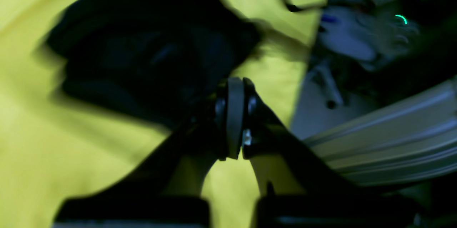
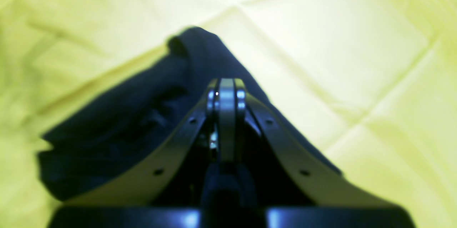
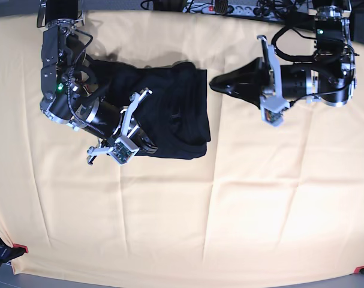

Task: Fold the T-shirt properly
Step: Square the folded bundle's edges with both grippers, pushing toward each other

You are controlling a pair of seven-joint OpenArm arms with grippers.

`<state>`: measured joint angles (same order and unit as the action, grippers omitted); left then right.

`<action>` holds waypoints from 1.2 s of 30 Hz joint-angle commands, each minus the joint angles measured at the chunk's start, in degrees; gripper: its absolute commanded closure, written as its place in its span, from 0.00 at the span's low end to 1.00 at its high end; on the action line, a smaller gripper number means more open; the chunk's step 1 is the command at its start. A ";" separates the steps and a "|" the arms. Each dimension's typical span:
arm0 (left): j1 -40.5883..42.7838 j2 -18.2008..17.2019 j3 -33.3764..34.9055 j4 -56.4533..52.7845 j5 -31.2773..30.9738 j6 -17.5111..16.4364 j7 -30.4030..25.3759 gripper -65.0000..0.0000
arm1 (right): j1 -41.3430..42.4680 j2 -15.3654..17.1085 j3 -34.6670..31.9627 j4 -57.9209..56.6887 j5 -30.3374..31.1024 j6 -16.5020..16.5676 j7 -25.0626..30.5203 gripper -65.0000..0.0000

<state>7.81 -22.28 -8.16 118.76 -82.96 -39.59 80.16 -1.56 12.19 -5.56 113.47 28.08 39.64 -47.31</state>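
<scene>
- Two grippers, both closed with nothing between the jaws: right gripper (image 2: 226, 88) poised over the dark bundle, left gripper (image 1: 235, 88) off to the side above bare cloth.
- One T-shirt (image 3: 170, 114), black, lying in a compact folded block toward the far-left part of the table cover (image 3: 229, 228) in the base view.
- Risk, as I judge it: the right arm sits well above the shirt; coming down carelessly could snag a layer and undo the fold.
- Risk: a loose rumpled edge in the right wrist view may spring open.
- Surface: yellow cloth, creased in squares.
- Room: cables and a power strip (image 3: 220, 7) along the far edge.
</scene>
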 commanded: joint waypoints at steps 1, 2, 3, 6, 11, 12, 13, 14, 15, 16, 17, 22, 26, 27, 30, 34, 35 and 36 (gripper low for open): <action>-0.42 -0.74 2.29 2.16 1.75 -0.41 -0.16 1.00 | 1.68 1.25 0.09 -0.17 0.94 0.00 1.73 1.00; -0.42 -0.74 5.18 3.06 4.72 -0.41 -0.16 1.00 | 2.56 2.27 0.09 -1.42 0.98 -0.02 1.75 1.00; -0.50 -0.74 8.11 3.28 8.24 -0.41 -0.87 1.00 | 3.54 3.28 0.09 -2.93 1.01 -0.02 1.75 1.00; -1.53 -0.74 16.74 2.78 20.76 -0.41 -6.67 1.00 | 6.91 6.27 0.09 -8.22 1.11 -0.13 2.78 1.00; -2.08 -0.74 26.88 1.46 35.95 -0.41 -14.36 1.00 | 12.37 8.81 -0.09 -17.00 3.21 0.36 2.69 1.00; -2.47 -0.74 28.11 0.94 37.83 -0.41 -15.23 1.00 | 13.18 9.03 -0.09 -18.82 3.23 0.36 2.64 1.00; -2.93 -0.72 29.05 0.33 39.34 -0.41 -15.93 1.00 | 13.90 9.20 -0.09 -20.61 3.54 0.36 2.51 1.00; -3.50 -0.70 29.64 -0.33 40.44 -0.41 -16.39 1.00 | 14.43 9.33 -0.15 -22.29 4.17 0.36 2.43 1.00; -4.00 -0.70 29.94 -1.09 41.29 -0.41 -16.85 1.00 | 14.67 9.49 -0.17 -23.74 5.33 0.36 1.97 1.00; -4.28 -0.70 29.94 -1.77 42.16 -0.41 -17.44 1.00 | 14.75 9.62 -0.17 -24.68 6.64 0.36 1.38 1.00; -4.57 -0.72 29.94 -2.40 42.56 -0.41 -17.66 1.00 | 14.73 9.75 -0.17 -25.22 7.76 0.36 0.59 1.00; -5.14 -0.70 29.97 -5.84 42.47 -0.41 -19.89 1.00 | 14.60 9.75 -0.20 -25.44 11.15 0.36 -2.01 1.00; -5.16 -0.72 29.94 -8.11 43.45 -0.41 -21.53 1.00 | 14.53 9.77 -0.22 -25.44 11.15 0.36 -2.75 1.00; -5.16 -0.72 29.94 -8.39 44.81 -0.41 -21.94 1.00 | 14.53 9.79 -0.48 -25.44 11.17 0.36 -3.39 1.00; -6.01 -0.74 29.94 -9.35 49.07 -0.41 -23.69 1.00 | 14.43 10.14 -1.84 -25.44 13.49 0.36 -5.84 1.00; -8.96 -0.72 29.94 -11.56 53.37 2.03 -26.73 1.00 | 14.43 10.71 -2.47 -25.33 18.38 0.36 -9.97 1.00; -9.68 -0.74 29.94 -12.26 54.58 2.58 -27.56 1.00 | 14.43 10.73 -2.47 -25.35 18.69 0.36 -10.82 1.00; -10.47 -0.72 29.94 -13.14 55.58 3.21 -28.33 1.00 | 14.43 10.78 -2.45 -25.33 18.67 0.36 -11.58 1.00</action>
<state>-1.93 -22.85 22.09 104.88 -26.89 -36.32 52.75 11.62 22.24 -8.25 87.20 45.54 39.66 -59.22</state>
